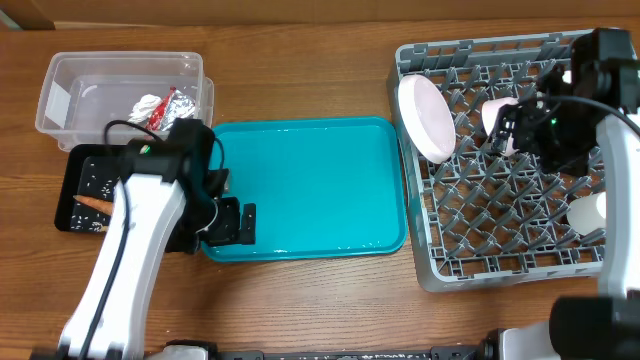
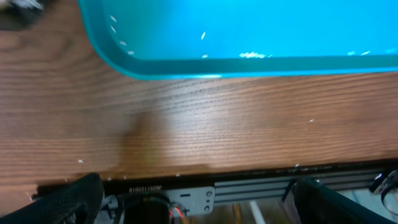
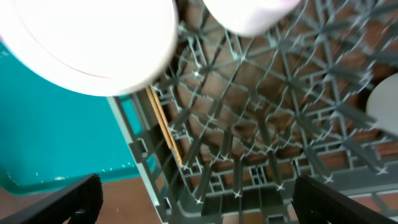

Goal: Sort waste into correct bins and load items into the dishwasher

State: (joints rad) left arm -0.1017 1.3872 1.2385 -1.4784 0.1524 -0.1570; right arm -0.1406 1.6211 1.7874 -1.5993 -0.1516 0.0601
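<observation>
The grey dish rack (image 1: 440,262) at the right holds the pale pink plate (image 1: 425,115), upright, and the small pink bowl (image 1: 493,112). A white dish (image 1: 588,212) is by its right side. My right gripper (image 1: 508,130) is open and empty just above the rack beside the pink bowl. The right wrist view shows my right gripper (image 3: 196,199), the plate (image 3: 87,43), the bowl (image 3: 249,15) and the chopsticks (image 3: 163,124) along the rack's left wall. The clear tub (image 1: 70,100) holds the foil wrapper (image 1: 178,105) and the tissue (image 1: 148,105). The black tray (image 1: 72,185) holds the carrot (image 1: 93,203) and rice. My left gripper (image 1: 232,222) is open and empty.
The teal tray (image 1: 310,180) lies in the middle, with a few rice grains (image 2: 252,55) near its front rim. My left gripper (image 2: 199,199) hangs over the table by that tray's front left corner. The left arm crosses the black tray's right end.
</observation>
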